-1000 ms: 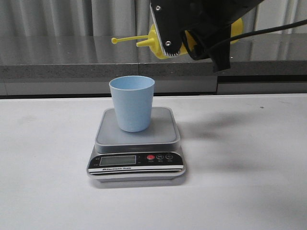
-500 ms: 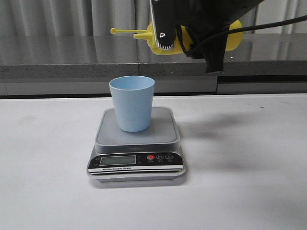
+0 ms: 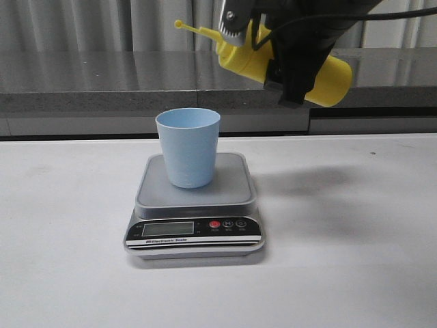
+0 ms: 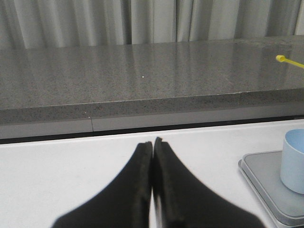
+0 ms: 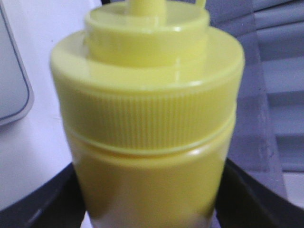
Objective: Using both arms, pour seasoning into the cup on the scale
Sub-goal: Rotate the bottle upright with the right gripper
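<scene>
The light blue cup (image 3: 188,147) stands upright on the grey platform of the scale (image 3: 232,191) in the front view. My right gripper (image 3: 290,58) is shut on the yellow seasoning bottle (image 3: 328,78), holding it high above and to the right of the cup, lying nearly level with its nozzle end raised to the left and its tethered cap (image 3: 179,24) sticking out. The bottle (image 5: 147,142) fills the right wrist view. My left gripper (image 4: 153,145) is shut and empty, high over the table left of the scale (image 4: 266,183) and cup (image 4: 294,161).
A grey stone ledge (image 3: 102,89) runs along the back of the white table (image 3: 355,260), with grey curtains behind it. The scale's front panel (image 3: 194,229) with display and red button faces the near edge.
My right gripper has tipped the bottle so its nozzle end rose and its base swung down to the right. The cup, scale and left gripper show no change.
</scene>
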Controlling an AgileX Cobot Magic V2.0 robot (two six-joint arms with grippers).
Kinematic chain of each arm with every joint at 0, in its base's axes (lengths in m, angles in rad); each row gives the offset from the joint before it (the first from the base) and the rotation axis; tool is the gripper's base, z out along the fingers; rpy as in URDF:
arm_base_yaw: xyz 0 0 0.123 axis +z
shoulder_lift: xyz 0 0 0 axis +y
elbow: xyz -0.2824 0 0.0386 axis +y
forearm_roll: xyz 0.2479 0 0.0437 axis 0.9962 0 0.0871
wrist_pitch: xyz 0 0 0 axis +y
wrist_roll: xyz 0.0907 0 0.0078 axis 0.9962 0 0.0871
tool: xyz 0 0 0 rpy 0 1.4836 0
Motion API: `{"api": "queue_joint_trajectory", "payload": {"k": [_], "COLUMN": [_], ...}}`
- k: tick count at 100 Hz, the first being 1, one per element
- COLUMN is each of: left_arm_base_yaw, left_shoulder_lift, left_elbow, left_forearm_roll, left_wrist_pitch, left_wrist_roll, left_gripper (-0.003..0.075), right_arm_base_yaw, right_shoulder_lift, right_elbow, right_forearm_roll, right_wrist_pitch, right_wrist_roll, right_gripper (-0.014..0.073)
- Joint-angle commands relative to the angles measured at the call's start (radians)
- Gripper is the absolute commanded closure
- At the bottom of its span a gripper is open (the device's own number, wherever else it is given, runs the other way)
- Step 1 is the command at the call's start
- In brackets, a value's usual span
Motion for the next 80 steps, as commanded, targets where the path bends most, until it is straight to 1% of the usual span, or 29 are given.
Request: {"api": "queue_joint_trajectory", "payload": {"k": [1,14,28,29,35,45,59,71,80], "left_arm_base_yaw": [0.002,0.002,0.002,0.002,0.002,0.002,0.002,0.002,0.002], "left_shoulder_lift": [0.007,0.007,0.007,0.007,0.007,0.007,0.007,0.007,0.007], "left_elbow": [-0.028,-0.028,-0.028,-0.028,-0.028,-0.028,-0.028,-0.028,-0.028], "left_forearm_roll": [-0.006,-0.006,-0.006,-0.006,-0.006,-0.006,-0.006,-0.006,-0.006], "left_wrist_pitch": [-0.082,-0.082,-0.082,-0.082,-0.082,-0.082,-0.082,-0.082,-0.082], "left_wrist_roll": [-0.007,-0.007,-0.007,-0.007,-0.007,-0.007,-0.007,-0.007,-0.007], "left_gripper": [0.0738,0.0738,0.0738,0.0738,0.0738,0.0738,0.0738,0.0738,0.0738], "right_arm_base_yaw": [-0.036,-0.104,-0.169,-0.174,-0.191,-0.215,-0.236,-0.244,-0.247], "right_shoulder_lift": [-0.069,-0.082,-0.083,-0.083,-0.083,-0.083,-0.083,-0.083,-0.083], "right_elbow": [-0.039,-0.039,-0.034,-0.033,-0.024,0.007,0.094,0.199,0.264], "right_forearm_roll": [0.101,0.286,0.507,0.537,0.603,0.744,0.937,1.051,1.077], "right_wrist_pitch": [-0.072,-0.161,-0.287,-0.300,-0.357,-0.468,-0.658,-0.815,-0.890], "right_wrist_roll": [0.006,0.004,-0.015,-0.019,-0.036,-0.090,-0.209,-0.302,-0.331], "right_gripper": [0.0339,0.0339,0.0339,0.0339,0.0339,0.0339,0.0339,0.0339,0.0339]}}
